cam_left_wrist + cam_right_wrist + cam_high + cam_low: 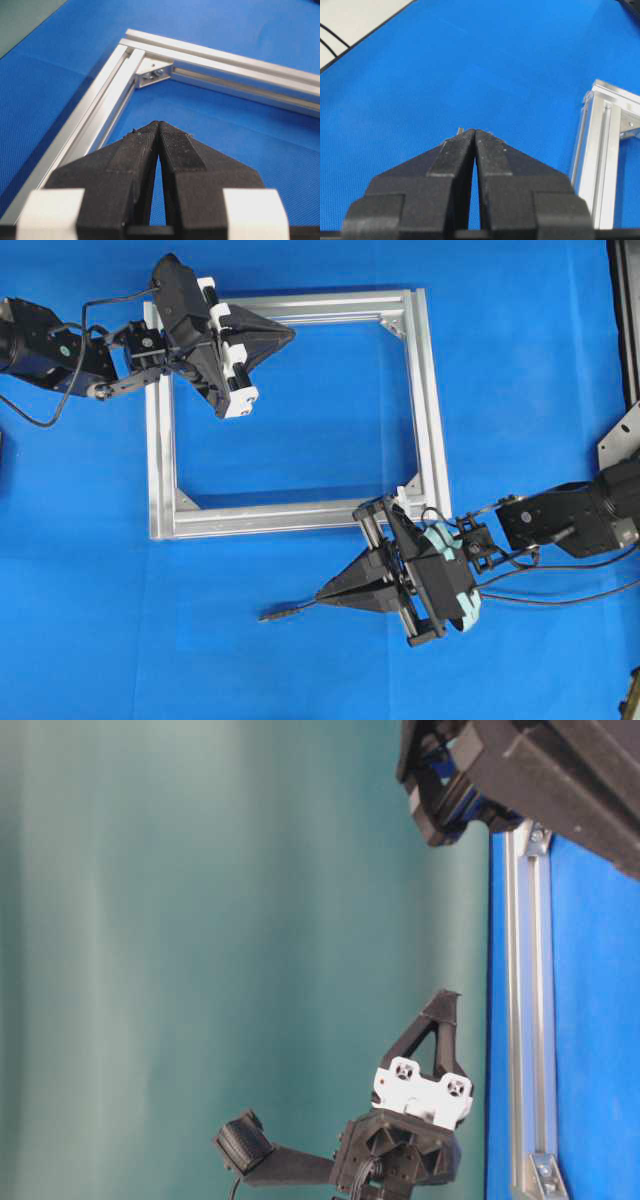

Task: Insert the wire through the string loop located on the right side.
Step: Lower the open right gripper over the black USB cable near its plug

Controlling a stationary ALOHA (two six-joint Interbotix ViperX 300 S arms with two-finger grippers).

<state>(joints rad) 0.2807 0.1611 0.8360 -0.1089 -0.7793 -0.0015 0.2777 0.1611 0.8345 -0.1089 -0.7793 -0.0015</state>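
Observation:
The silver square frame [430, 420] lies flat on the blue mat. My right gripper [320, 597] hovers just below the frame's lower right corner, pointing left. It is shut on the thin black wire, whose dark plug tip [272, 617] sticks out to the left of the fingertips. In the right wrist view only a sliver of the plug [460, 130] peeks past the closed right gripper [475, 131]. My left gripper [290, 335] is shut and empty over the frame's upper left, and the left wrist view shows its tips [159, 122] pressed together. The string loop is too small to pick out.
Corner brackets [152, 70] sit inside the frame's corners. Black arm cables [560, 585] trail off to the right behind the right arm. A metal bracket [620, 440] stands at the right edge. The frame's near rail [600, 150] lies beyond the right gripper.

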